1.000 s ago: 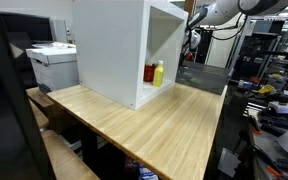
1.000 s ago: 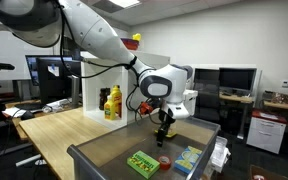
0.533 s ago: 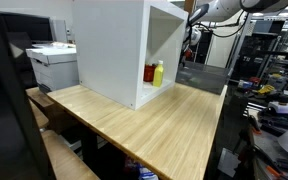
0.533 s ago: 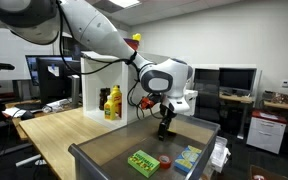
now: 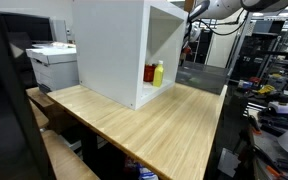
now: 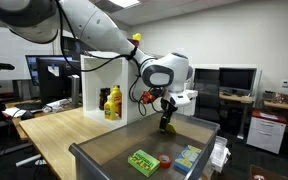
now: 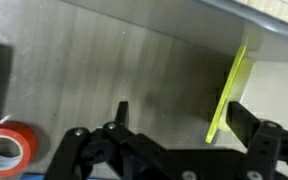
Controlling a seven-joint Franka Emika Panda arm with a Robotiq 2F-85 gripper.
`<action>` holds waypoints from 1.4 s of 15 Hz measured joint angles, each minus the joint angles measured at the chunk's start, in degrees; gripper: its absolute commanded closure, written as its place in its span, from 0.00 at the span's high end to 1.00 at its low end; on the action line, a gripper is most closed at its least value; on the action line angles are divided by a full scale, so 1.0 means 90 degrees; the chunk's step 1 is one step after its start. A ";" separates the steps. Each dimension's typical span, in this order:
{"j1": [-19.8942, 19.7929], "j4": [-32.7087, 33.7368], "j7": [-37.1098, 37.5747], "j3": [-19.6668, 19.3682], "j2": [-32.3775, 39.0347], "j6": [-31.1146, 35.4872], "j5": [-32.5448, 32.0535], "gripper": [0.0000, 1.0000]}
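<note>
While fingers [image 7: 242, 116] gape, bin [image 6: 112, 136] holds tape [image 7: 6, 150].

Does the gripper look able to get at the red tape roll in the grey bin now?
Probably yes. The gripper hangs open above the grey bin, and the red tape roll lies uncovered beside the green box, with nothing over it.

The arm [image 6: 96, 38] arches across and bends down, its end effector [image 6: 166, 126] pointing downward, jaws wide apart and empty.
</note>
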 measured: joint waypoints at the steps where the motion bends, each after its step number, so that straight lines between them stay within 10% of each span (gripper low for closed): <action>1: 0.0000 0.0007 0.0000 0.0003 0.0000 -0.0002 0.0000 1.00; 21: -0.0081 0.0148 0.0001 0.0000 0.0237 -0.0015 0.0000 1.00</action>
